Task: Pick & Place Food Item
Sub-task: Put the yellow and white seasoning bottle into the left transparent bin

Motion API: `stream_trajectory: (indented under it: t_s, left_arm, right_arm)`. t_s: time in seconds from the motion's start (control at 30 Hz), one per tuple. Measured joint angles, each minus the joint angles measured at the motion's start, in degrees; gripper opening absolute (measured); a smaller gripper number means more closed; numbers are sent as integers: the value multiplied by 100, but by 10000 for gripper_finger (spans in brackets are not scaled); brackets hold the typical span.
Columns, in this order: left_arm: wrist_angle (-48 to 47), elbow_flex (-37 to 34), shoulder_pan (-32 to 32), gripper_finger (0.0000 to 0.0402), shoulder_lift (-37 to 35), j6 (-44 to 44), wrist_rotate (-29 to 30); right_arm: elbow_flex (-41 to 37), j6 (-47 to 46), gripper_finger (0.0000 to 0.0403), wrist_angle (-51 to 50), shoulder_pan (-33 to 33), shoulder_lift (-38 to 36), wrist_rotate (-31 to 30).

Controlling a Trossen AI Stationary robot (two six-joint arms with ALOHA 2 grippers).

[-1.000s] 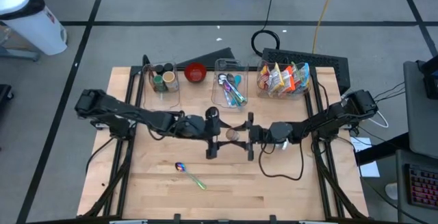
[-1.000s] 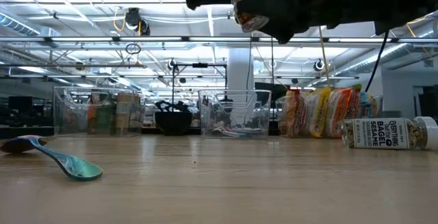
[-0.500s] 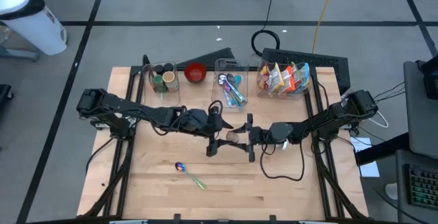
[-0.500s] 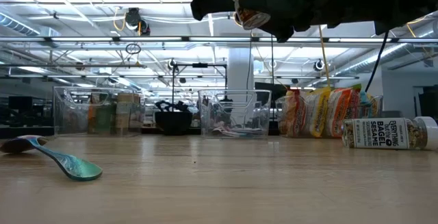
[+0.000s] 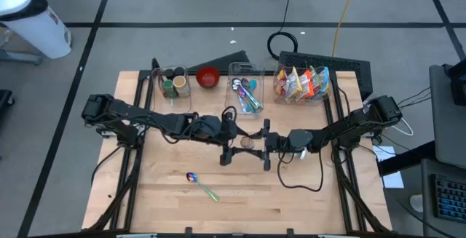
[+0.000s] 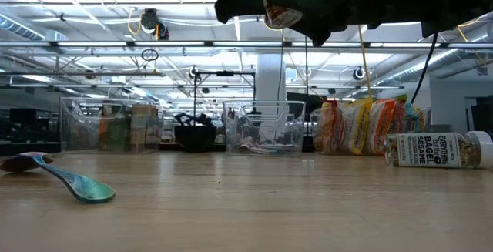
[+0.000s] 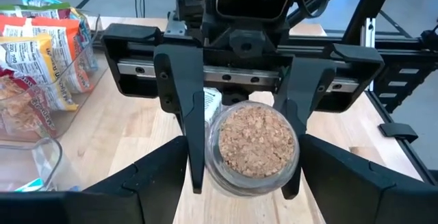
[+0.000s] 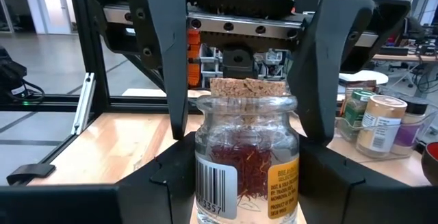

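A small clear glass jar with a cork stopper (image 8: 247,157), holding red saffron threads and bearing a barcode and yellow label, stands upright between the right gripper (image 8: 243,183) fingers. Facing it, the left gripper (image 8: 246,59) spreads its two dark fingers on either side of the cork. Beyond lies the light wooden worktop (image 8: 102,142), with spice jars (image 8: 375,125) at one side.

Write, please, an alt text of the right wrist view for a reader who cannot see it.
A small glass jar of red saffron threads, closed with a cork stopper, is held upright by the right tool. The left tool faces it with its fingers open on either side of the cork. More spice jars stand behind on the wooden table.
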State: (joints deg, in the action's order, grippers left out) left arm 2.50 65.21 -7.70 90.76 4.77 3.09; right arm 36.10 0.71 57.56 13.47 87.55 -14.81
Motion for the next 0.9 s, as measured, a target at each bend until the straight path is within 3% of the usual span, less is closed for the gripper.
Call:
stream_trajectory:
  t_s: [0.1,0.37,0.9]
  left_arm:
    - [48,0,2,264,0,5,4]
    - [63,0,-4,181,0,42,0]
    - [77,0,-2,181,0,-134,-56]
  right_arm:
    - [0,0,184,1,0,0,1]
    - [0,-10,184,-47,-2,0,-22]
    - [0,66,184,-41,-2,0,-28]
